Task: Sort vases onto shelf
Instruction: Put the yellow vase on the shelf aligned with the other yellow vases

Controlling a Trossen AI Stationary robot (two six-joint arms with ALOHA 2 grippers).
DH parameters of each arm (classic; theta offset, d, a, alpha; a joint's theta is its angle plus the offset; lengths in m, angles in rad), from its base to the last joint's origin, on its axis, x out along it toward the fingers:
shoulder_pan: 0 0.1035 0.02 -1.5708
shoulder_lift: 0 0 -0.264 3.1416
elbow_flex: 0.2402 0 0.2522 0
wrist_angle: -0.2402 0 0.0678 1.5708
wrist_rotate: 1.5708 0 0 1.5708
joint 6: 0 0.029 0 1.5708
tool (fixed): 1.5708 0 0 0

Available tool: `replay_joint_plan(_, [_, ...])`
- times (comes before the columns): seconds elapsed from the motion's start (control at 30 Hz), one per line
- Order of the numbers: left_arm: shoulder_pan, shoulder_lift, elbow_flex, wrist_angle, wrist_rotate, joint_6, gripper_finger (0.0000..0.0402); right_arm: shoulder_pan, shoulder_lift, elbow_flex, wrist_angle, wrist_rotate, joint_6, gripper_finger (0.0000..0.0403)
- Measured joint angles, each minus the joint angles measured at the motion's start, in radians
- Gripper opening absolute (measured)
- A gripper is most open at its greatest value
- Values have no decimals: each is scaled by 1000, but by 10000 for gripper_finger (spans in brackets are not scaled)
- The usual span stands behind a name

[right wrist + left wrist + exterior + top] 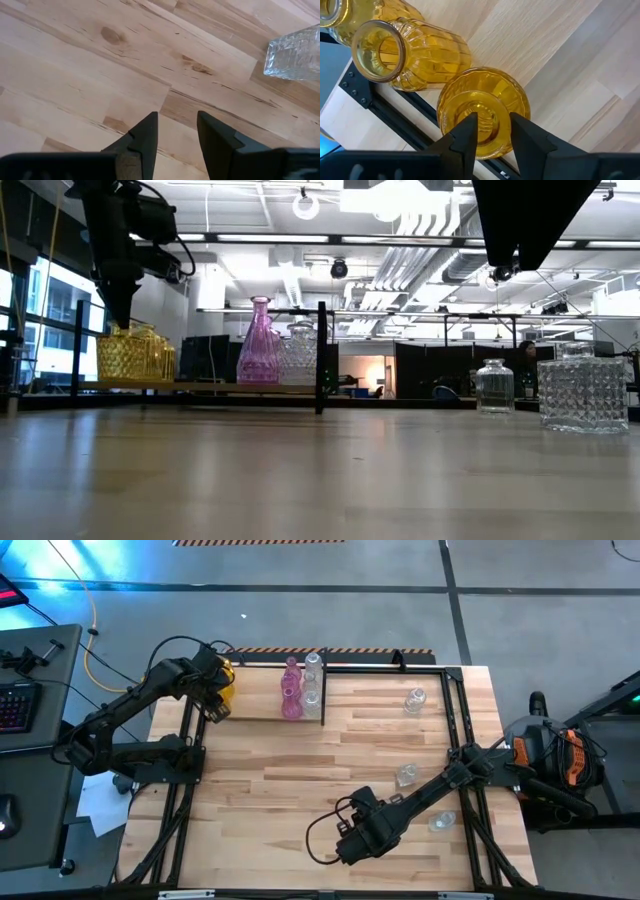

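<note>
My left gripper (492, 122) (215, 700) hangs over the shelf's left end, with the neck of an amber vase (485, 100) between its fingers. Two more amber vases (415, 55) (335, 15) stand beside it on the shelf board (255, 705). Pink vases and clear vases (298, 355) stand by the black divider (321, 360). My right gripper (177, 120) (348, 843) hovers open over bare tabletop near the table's near edge. Three clear vases (415, 700) (405, 775) (440, 823) stand on the table. My left gripper pinches the amber vase's neck (492, 112) between its two fingers (467, 130), coming from above and pointing down. The vase stands upright among the other amber vases (135, 352), with its base on the shelf board next to the black frame rod (405, 97).
The shelf frame (440, 668) runs along the table's far edge and down its right side. A clear vase (295, 55) stands ahead of my right gripper. The table's middle is bare wood (300, 770). A desk with a keyboard (15, 705) stands to the left of the table.
</note>
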Motion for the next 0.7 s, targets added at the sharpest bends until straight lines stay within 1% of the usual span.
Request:
replay_joint_plan(0.23, [0, 0, 0, 0, -48, 15, 104, 0, 0, 0, 1, 0, 0, 117])
replay_joint_plan(0.7, [0, 0, 0, 29, -49, 17, 104, 0, 0, 0, 6, 0, 0, 117])
